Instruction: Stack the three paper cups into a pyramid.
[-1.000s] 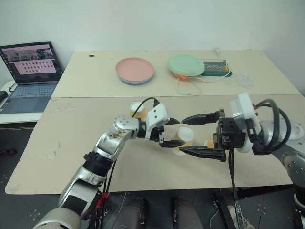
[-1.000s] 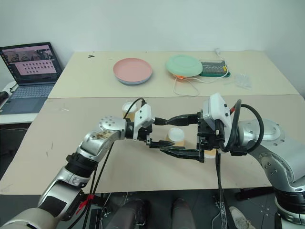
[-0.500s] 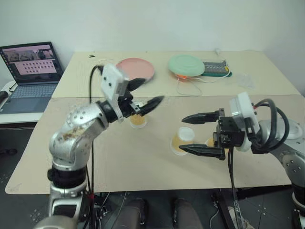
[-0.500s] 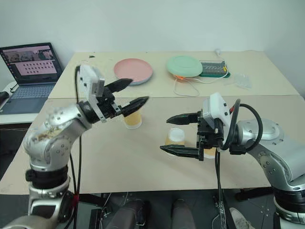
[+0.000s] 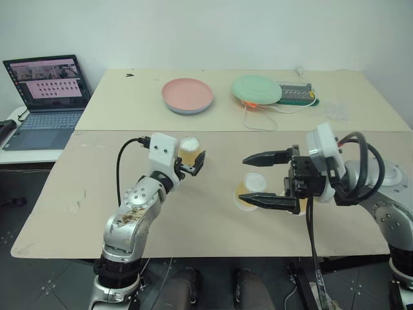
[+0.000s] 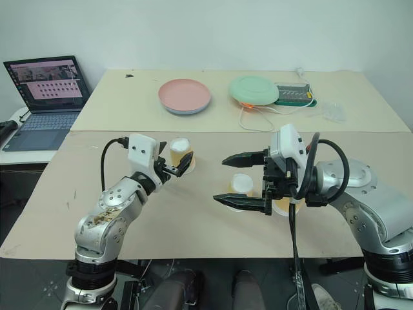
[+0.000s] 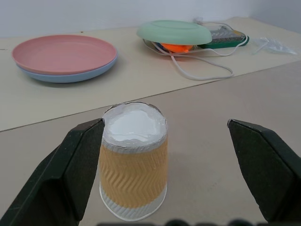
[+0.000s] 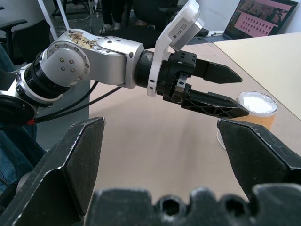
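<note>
Two-armed robot at a tan desk with three paper cups. The left arm bends up from the near edge of the desk, and its forearm reaches level toward the far side; the left gripper stands wide open just short of an upside-down cup, the cup resting on the desk. The right arm comes in from the right edge of the desk, its forearm turned inward; the right gripper points level toward the left gripper, its fingers spread wide, one above the other, holding nothing. A second cup stands on the desk well below those fingers. A third cup sits just behind the right gripper, mostly hidden.
</note>
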`<state>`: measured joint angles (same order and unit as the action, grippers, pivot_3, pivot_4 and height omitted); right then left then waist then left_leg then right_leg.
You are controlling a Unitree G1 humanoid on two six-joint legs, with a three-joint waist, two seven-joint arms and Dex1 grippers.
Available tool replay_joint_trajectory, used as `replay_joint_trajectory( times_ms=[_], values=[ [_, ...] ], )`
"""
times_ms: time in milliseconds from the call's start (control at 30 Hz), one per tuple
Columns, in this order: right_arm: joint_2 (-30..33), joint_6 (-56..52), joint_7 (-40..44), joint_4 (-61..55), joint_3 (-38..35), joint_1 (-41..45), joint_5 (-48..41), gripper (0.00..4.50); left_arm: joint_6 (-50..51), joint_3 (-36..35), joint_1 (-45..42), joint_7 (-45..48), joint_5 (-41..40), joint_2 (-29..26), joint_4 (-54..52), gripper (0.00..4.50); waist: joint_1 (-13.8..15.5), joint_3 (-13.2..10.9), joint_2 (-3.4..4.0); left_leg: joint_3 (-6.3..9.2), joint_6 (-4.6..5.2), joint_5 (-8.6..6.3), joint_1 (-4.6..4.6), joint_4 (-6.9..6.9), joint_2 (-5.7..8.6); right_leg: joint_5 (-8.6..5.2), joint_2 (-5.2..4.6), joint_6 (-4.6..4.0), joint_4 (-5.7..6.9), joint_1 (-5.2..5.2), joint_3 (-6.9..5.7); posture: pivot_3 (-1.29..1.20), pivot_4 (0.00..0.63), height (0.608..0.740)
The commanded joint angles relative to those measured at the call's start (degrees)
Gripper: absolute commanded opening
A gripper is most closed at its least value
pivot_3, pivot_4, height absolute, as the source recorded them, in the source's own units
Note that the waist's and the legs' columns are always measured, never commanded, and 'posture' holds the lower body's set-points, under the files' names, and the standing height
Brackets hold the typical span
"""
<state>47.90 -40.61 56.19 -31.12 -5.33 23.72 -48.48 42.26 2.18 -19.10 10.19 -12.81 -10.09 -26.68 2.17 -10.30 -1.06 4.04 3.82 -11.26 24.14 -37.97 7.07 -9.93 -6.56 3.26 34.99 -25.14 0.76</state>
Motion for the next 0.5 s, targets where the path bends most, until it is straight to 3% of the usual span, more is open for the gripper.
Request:
replay_joint_trajectory(
  times_ms=[33, 500],
  values=[
    [0.7, 1.4, -0.1, -1.3, -1.3, -1.4, 0.9, 4.50, -2.6, -1.0, -1.1, 0.4, 0.8, -0.9, 2.3, 4.45, 0.1, 0.0, -0.01, 0.00, 0.00, 0.00, 0.00, 0.00, 0.00, 0.00, 0.00, 0.00, 0.00, 0.00, 0.00, 0.00, 0.150, 0.715],
    [2.3, 3.3, -0.2, -0.4, -3.1, -6.1, 5.9, 4.50, -7.2, -1.4, -7.3, 5.8, -0.9, -1.5, 13.6, 4.45, 0.1, 0.0, -0.02, 0.00, 0.00, 0.00, 0.02, 0.00, 0.01, 0.00, 0.00, 0.00, 0.00, -0.02, -0.01, 0.00, 0.150, 0.715]
  ],
)
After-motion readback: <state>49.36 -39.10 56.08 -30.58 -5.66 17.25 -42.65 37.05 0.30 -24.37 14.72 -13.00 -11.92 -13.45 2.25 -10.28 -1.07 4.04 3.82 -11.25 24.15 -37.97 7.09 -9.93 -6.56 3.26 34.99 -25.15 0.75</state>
